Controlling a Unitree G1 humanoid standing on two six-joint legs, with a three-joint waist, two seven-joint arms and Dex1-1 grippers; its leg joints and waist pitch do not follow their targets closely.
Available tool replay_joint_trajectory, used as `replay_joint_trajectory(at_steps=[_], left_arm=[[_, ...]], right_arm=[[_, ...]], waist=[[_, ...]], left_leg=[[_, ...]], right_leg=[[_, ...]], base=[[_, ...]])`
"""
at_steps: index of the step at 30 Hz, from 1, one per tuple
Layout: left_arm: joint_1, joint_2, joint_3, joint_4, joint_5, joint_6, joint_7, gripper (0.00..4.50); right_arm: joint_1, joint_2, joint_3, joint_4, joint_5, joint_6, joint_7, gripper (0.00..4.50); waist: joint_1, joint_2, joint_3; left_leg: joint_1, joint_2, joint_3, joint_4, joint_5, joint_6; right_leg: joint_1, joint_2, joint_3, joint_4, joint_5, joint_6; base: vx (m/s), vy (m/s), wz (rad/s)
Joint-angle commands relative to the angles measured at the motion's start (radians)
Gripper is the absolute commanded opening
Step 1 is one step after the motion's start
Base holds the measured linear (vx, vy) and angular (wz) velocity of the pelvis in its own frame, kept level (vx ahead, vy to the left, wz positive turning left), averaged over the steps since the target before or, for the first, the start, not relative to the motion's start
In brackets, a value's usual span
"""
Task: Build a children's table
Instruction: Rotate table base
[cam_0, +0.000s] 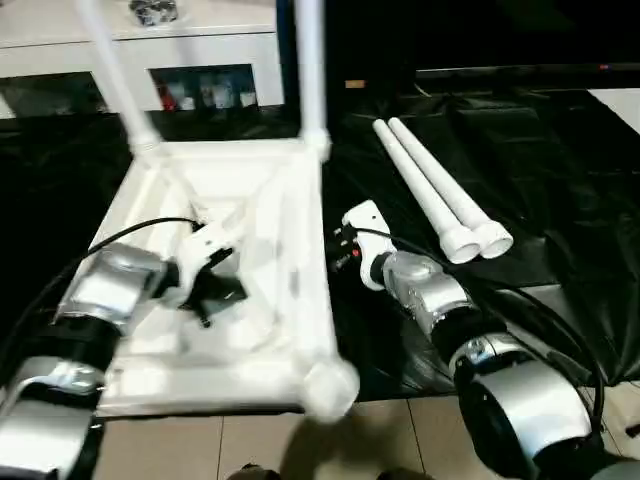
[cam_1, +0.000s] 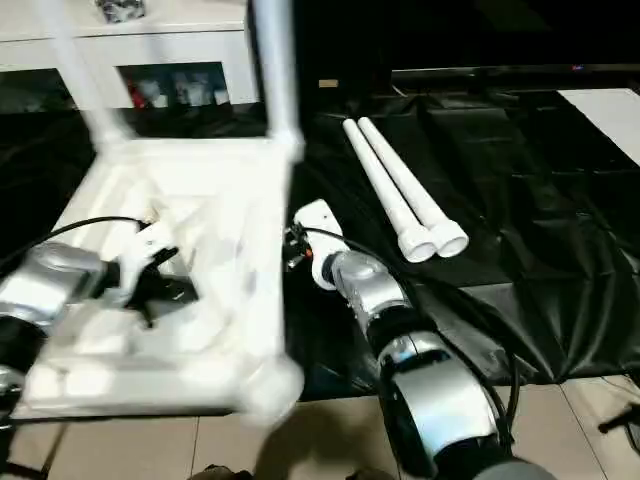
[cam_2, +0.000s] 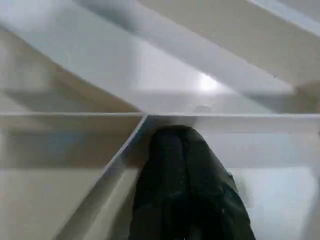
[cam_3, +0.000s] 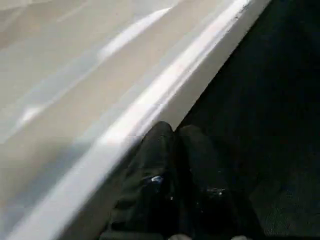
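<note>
Down inside the ribbed underside: left gripper (cam_2: 187, 150), black fingers pressed together with nothing between them, tips against a white rib junction. Just off the right rim: right gripper (cam_3: 177, 145), black fingers closed side by side, empty, nosed up to the outer wall from the black cloth side. Around both: white plastic rectangular tabletop (cam_0: 300, 260), upside down on black crinkled sheeting (cam_0: 560, 200), round corner socket (cam_0: 330, 385) at the near right. Upright in the two far corners: two white tubular legs (cam_0: 310, 70), tops cut off by the frame. Farther right, well apart from the tabletop: two more long white tubular legs with flared ends (cam_0: 440, 200), lying side by side and touching. Far left: white cabinet with glass doors (cam_0: 200, 60).
</note>
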Motion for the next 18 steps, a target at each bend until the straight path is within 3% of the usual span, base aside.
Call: replay_joint_trajectory(at_steps=[1,2,6,7,8,9,10,11,12,13,14,17,18], left_arm=[[-0.051,-0.038,0.02,0.036,0.005,-0.066,0.12,0.0],[-0.074,-0.04,0.018,0.091,0.037,-0.112,0.203,0.0],[-0.099,-0.039,0.023,0.156,0.066,-0.169,0.31,0.0],[-0.12,-0.042,0.036,0.2,0.072,-0.239,0.399,0.0],[-0.125,-0.045,0.042,0.209,0.068,-0.255,0.417,0.0],[-0.131,-0.054,0.055,0.218,0.055,-0.268,0.422,0.0],[-0.133,-0.073,0.081,0.204,0.025,-0.269,0.403,0.0],[-0.133,-0.081,0.091,0.197,0.011,-0.271,0.393,0.0],[-0.129,-0.086,0.093,0.181,0.004,-0.287,0.379,0.0],[-0.127,-0.089,0.093,0.175,0.0,-0.302,0.372,0.0],[-0.126,-0.092,0.091,0.164,-0.006,-0.316,0.357,0.0],[-0.119,-0.102,0.099,0.109,-0.055,-0.331,0.281,0.0],[-0.117,-0.103,0.101,0.098,-0.07,-0.338,0.26,0.2]], right_arm=[[-0.027,0.032,-0.003,0.004,0.009,-0.016,-0.006,0.06],[-0.037,0.016,-0.034,0.005,0.019,0.007,-0.063,0.06],[-0.042,-0.006,-0.07,-0.002,0.046,0.013,-0.072,0.06],[-0.039,-0.049,-0.085,-0.026,0.052,-0.021,-0.067,0.06],[-0.039,-0.063,-0.087,-0.03,0.049,-0.035,-0.07,0.06],[-0.038,-0.079,-0.092,-0.034,0.047,-0.042,-0.071,0.23],[-0.043,-0.108,-0.109,-0.039,0.054,-0.027,-0.073,0.34],[-0.046,-0.124,-0.119,-0.04,0.059,-0.02,-0.075,0.41],[-0.053,-0.144,-0.126,-0.039,0.06,-0.008,-0.079,0.41],[-0.057,-0.155,-0.131,-0.037,0.06,-0.002,-0.083,0.53],[-0.07,-0.177,-0.137,-0.028,0.057,0.011,-0.092,0.66],[-0.106,-0.235,-0.148,0.011,0.049,0.026,-0.118,0.84],[-0.113,-0.245,-0.148,0.021,0.046,0.025,-0.123,0.89]], waist=[[-0.001,0.001,-0.073],[0.0,0.0,-0.074],[0.003,-0.002,-0.081],[0.001,0.017,-0.08],[0.002,0.007,-0.089],[0.003,0.025,-0.09],[0.003,0.024,-0.09],[0.007,0.016,-0.09],[0.01,0.024,-0.091],[0.01,0.017,-0.089],[0.008,0.025,-0.088],[0.008,0.02,-0.086],[0.009,0.02,-0.085]], left_leg=[[0.031,0.053,-0.029,-0.075,-0.279,-0.008],[0.024,0.052,-0.031,-0.075,-0.265,-0.005],[0.022,0.052,-0.032,-0.071,-0.231,0.009],[0.02,0.049,-0.031,-0.07,-0.227,0.014],[0.023,0.05,-0.03,-0.064,-0.194,0.016],[0.022,0.047,-0.03,-0.06,-0.173,0.02],[0.02,0.045,-0.027,-0.056,-0.152,0.036],[0.018,0.045,-0.025,-0.054,-0.141,0.051],[0.018,0.045,-0.025,-0.052,-0.138,0.055],[0.013,0.045,-0.024,-0.051,-0.141,0.066],[0.014,0.045,-0.025,-0.052,-0.162,0.067],[0.014,0.046,-0.025,-0.051,-0.191,0.055],[0.013,0.047,-0.025,-0.051,-0.193,0.053]], right_leg=[[0.043,-0.062,0.049,-0.072,-0.24,-0.236],[0.047,-0.062,0.048,-0.071,-0.227,-0.23],[0.051,-0.065,0.046,-0.064,-0.177,-0.23],[0.047,-0.057,0.043,-0.067,-0.149,-0.228],[0.054,-0.059,0.042,-0.055,-0.075,-0.242],[0.053,-0.057,0.041,-0.049,-0.035,-0.252],[0.055,-0.055,0.039,-0.048,0.014,-0.27],[0.057,-0.056,0.037,-0.047,0.037,-0.288],[0.057,-0.056,0.037,-0.045,0.041,-0.294],[0.058,-0.055,0.035,-0.047,0.037,-0.3],[0.058,-0.055,0.032,-0.051,0.01,-0.3],[0.06,-0.059,0.032,-0.054,-0.056,-0.309],[0.06,-0.06,0.033,-0.056,-0.068,-0.31]], base=[[0.0,0.0,0.0],[0.0,0.0,0.0],[0.0,0.0,0.0],[0.0,0.0,0.0],[0.0,0.0,0.0],[0.0,0.0,0.0],[0.0,0.0,0.0],[0.0,0.0,0.0],[0.0,0.0,0.0],[0.0,0.0,0.0],[0.0,0.0,0.0],[0.0,0.0,0.0],[0.0,0.0,0.0]])
